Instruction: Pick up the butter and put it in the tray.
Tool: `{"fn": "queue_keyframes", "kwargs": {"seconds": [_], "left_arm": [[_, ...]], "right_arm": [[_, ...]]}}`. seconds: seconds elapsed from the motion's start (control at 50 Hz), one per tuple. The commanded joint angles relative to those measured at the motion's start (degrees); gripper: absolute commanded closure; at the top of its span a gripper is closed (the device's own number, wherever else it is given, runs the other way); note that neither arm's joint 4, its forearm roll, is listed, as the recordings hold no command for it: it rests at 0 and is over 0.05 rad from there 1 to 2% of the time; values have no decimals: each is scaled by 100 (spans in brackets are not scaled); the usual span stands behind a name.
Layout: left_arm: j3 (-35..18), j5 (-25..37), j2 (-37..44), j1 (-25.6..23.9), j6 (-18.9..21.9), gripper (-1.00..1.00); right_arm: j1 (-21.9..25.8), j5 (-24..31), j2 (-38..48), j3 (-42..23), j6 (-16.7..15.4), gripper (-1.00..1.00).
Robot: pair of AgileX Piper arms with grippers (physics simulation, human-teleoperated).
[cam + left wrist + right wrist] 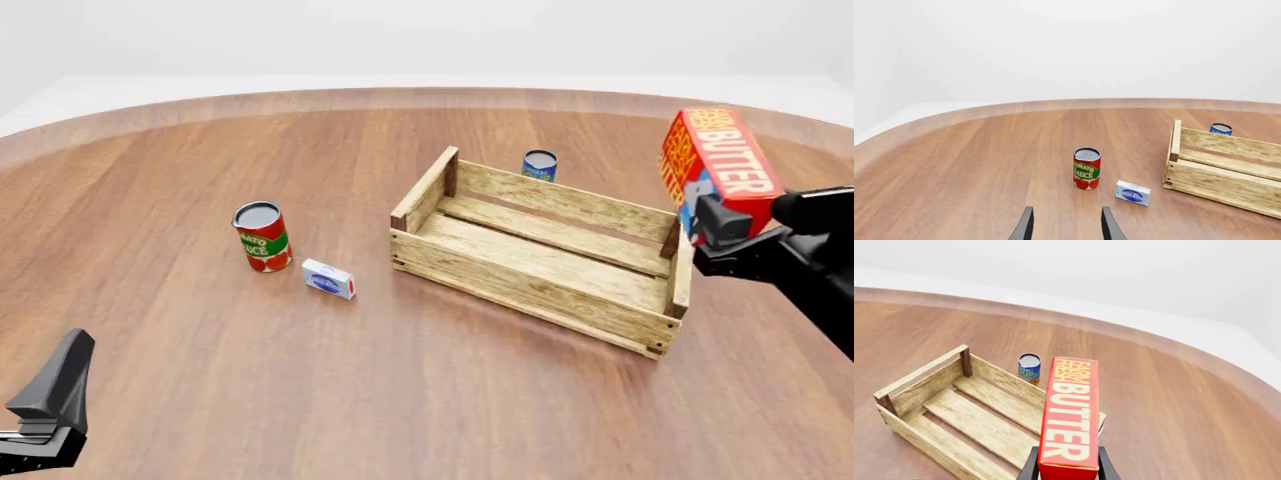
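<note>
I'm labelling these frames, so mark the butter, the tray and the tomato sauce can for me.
butter (727, 160): front view, its lettered face.
tray (534, 292): front view, near side wall.
tomato sauce can (1086, 170): left wrist view, its label.
</note>
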Motion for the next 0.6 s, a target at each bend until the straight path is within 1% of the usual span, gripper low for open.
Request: {"fn": "queue_keyframes", "kwargs": {"seconds": [0.02,0.18,0.36,0.6], "left_arm": [[0,0,0,0,0,-100],[0,0,0,0,0,-100],[0,0,0,0,0,-100],[0,0,0,0,0,-100]], "right_arm": [[272,-97,313,-320,54,100],[469,-186,602,-514,31,100],[588,-351,870,-555,33,100],[800,-435,1205,-741,37,100]]}}
